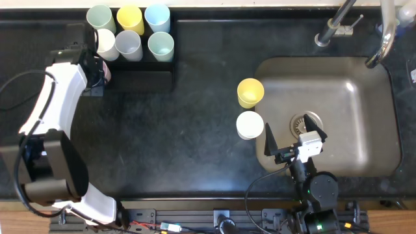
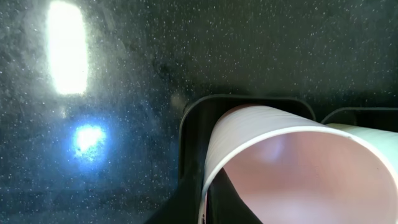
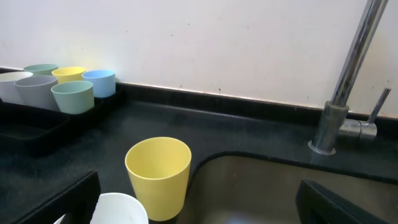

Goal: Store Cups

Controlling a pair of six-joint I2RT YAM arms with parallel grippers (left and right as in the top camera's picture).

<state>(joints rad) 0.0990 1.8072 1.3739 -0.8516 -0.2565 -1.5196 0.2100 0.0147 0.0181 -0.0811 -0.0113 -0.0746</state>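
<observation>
the left gripper (image 1: pixel 97 70) is clamping a pale pink cup (image 2: pixel 292 168) at the left end of the black tray (image 1: pixel 153 73), beside six other cups (image 1: pixel 128 45) standing in it. the right gripper (image 1: pixel 292 134) is hanging with its fingers spread wide at the sink (image 1: pixel 364 91) edge, near a white cup (image 1: pixel 249 125) and a yellow cup (image 1: pixel 250 91) on the counter (image 1: pixel 195 130).

left arm (image 1: pixel 58 97) stretched far-left | left gripper (image 1: pixel 99 68) clamped on cup (image 2: pixel 292 162) | right arm (image 1: pixel 311 185) folded near-right | right gripper (image 1: pixel 289 127) fingers wide apart
</observation>
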